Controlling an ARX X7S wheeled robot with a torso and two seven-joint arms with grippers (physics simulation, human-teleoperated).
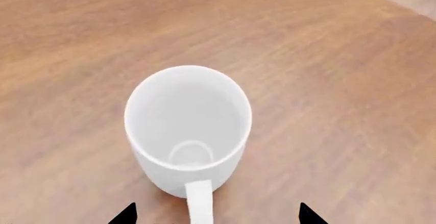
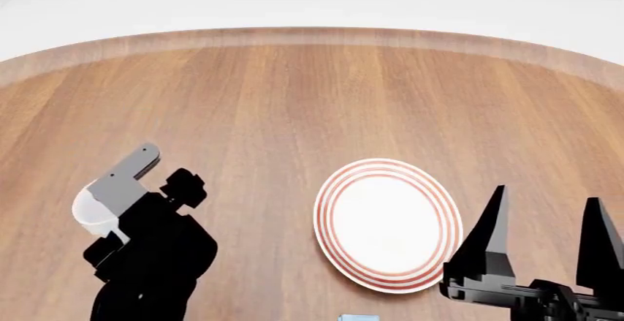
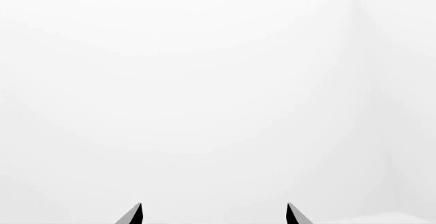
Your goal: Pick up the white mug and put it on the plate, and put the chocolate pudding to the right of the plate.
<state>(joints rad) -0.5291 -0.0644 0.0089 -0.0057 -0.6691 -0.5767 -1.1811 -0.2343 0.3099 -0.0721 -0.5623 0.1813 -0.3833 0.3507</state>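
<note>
Head view: white mug (image 2: 90,211) beside left jaws (spread), plate (image 2: 387,224) well apart; right jaws spread, upright.

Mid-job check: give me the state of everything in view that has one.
white mug: upright, empty, on the table, not gripped.
plate: flat on the table, nothing on it.
left gripper: open, fingertips either side of the mug's handle.
right gripper: open, holding nothing.
</note>
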